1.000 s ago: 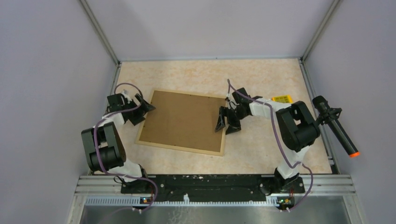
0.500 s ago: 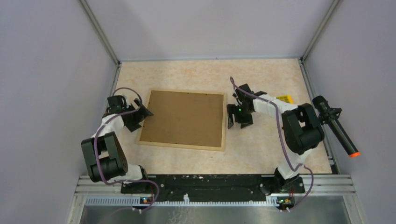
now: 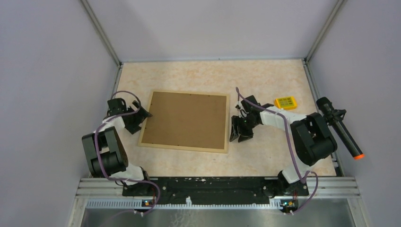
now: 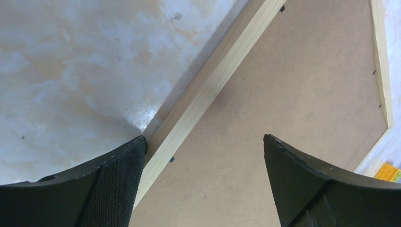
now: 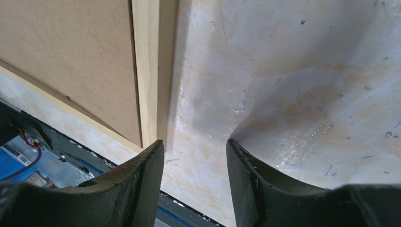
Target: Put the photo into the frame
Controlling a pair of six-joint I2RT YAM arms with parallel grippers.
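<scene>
Frame (image 3: pixel 184 121) lay back-up between the two grippers. Left gripper (image 4: pixel 203 139) stood wide, straddling the frame's left rail; contact unclear. Right gripper (image 5: pixel 195 143) was half open and empty, with the frame's right rail just beside its left finger. Photo hidden from every view.

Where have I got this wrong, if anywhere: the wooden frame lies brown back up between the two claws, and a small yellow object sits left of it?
Only the side is wrong: the small yellow object sits right of the frame, as the top external view shows. The rest holds.
</scene>
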